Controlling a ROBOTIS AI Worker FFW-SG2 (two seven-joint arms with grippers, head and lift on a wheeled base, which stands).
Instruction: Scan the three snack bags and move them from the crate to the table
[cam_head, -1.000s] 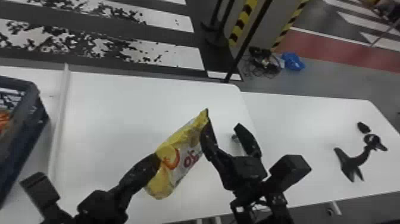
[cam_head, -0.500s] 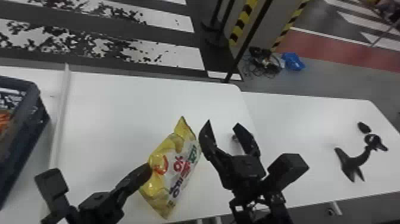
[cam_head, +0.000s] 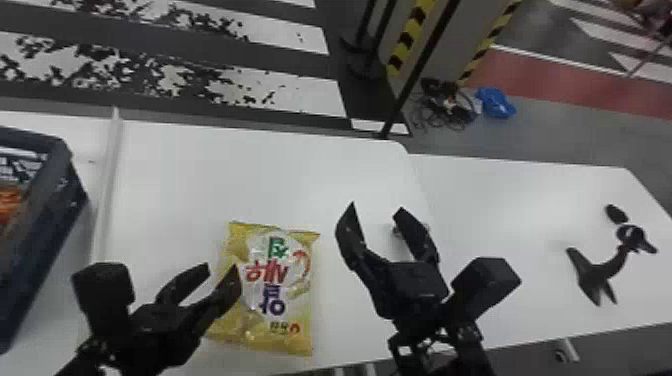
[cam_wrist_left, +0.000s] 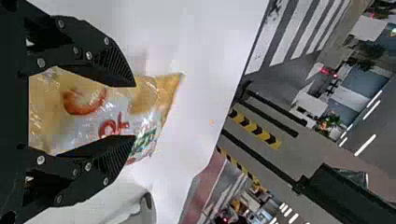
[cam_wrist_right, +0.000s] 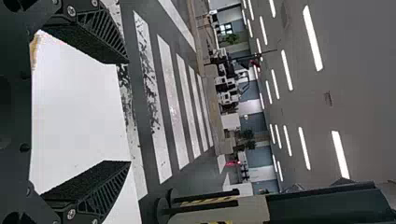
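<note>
"White tabletop (cam_head: 250, 170), striped floor (cam_head: 310, 95) beyond it. Where's our item?"

"Yellow snack bag (cam_head: 275, 290) lies on the tabletop, printed face up, between my two grippers. Left gripper (cam_head: 222, 267): fingers well parted, one over the bag's near-left side in the head view. Both wrist and head views suggest no grip on it."

"And the right?"

"Right gripper (cam_head: 376, 206): fingers wide apart, nothing between them, just beside the bag."

"Which step, then?"

"My reading: handling one bag for its scan, or setting it down after. I can't tell whether the scan is done. Dark blue crate (cam_head: 45, 240) is at my left, with an orange packet (cam_head: 7, 202) in it, probably another of the three."

"Next move?"

"If scanned, lift the left gripper clear without dragging the film, then go to the crate. If not, close on an edge and turn the code to the reader. Could be that pale device behind the right gripper; unconfirmed. Risk: slick film slipping from a shallow pinch."
</note>
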